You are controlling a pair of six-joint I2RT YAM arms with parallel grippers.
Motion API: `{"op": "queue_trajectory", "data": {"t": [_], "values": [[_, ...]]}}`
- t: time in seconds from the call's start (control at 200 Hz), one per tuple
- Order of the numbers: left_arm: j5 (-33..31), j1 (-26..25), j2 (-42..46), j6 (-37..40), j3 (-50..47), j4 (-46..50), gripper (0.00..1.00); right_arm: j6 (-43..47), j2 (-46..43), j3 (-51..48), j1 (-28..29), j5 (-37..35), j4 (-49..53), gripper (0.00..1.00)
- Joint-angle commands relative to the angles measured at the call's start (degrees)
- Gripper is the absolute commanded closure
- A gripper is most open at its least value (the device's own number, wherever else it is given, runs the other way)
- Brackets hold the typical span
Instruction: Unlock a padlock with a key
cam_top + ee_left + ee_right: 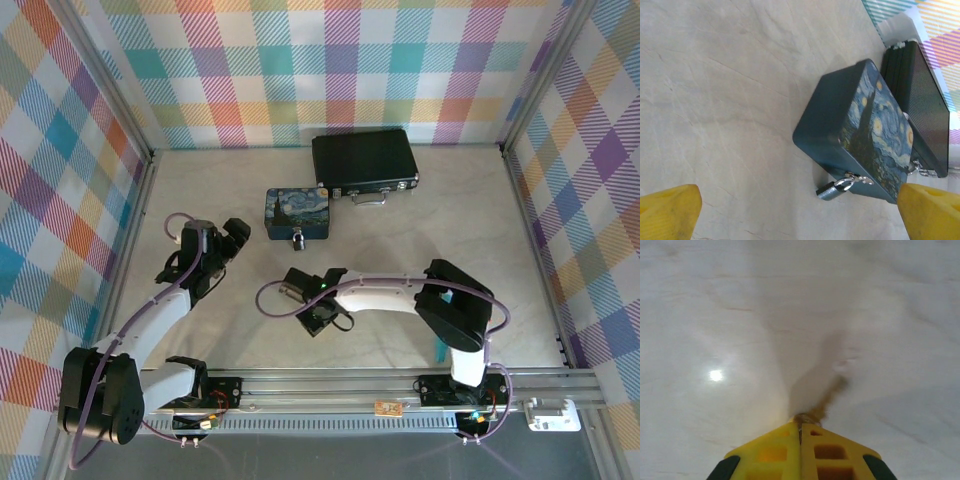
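Note:
The small silver padlock (832,189) hangs by its metal shackle from the clasp on the front of the blue starry-night tin (860,130) and lies on the table (298,241). My left gripper (800,215) is open, its yellow fingertips (667,212) wide apart, a short way to the left of the tin (238,236). My right gripper (801,426) is shut, and a blurred, thin brownish-metal key (830,395) sticks out of its tip over bare table. In the top view it (292,286) sits just in front of the padlock.
A black briefcase (364,160) with silver latches stands behind the tin, close to the back wall. A turquoise stick (440,350) lies near the right arm's base. Plaid walls enclose the pale tabletop (480,230) on three sides.

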State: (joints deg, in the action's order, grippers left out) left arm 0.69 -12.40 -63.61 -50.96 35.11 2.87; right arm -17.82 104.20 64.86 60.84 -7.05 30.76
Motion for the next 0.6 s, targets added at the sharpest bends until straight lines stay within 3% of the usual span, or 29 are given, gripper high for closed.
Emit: {"op": "queue_trajectory", "data": {"t": [0.0,0.395,0.595], "values": [[1.5,-3.0,0.91,0.55,2.8,-1.6,0.0,3.36,-5.14,-3.76,-5.68,6.28,-5.0,1.0],[5.11,-16.91,-7.62,-1.51,8.12,-11.17,0.03,7.55,-17.34,-8.19,-23.27,22.79,-12.46,1.0],[8.24,-20.33,-14.87,-5.15,11.25,-15.85,0.05,6.23,-17.68,-5.99,-26.39,22.21,-10.95,1.0]]}}
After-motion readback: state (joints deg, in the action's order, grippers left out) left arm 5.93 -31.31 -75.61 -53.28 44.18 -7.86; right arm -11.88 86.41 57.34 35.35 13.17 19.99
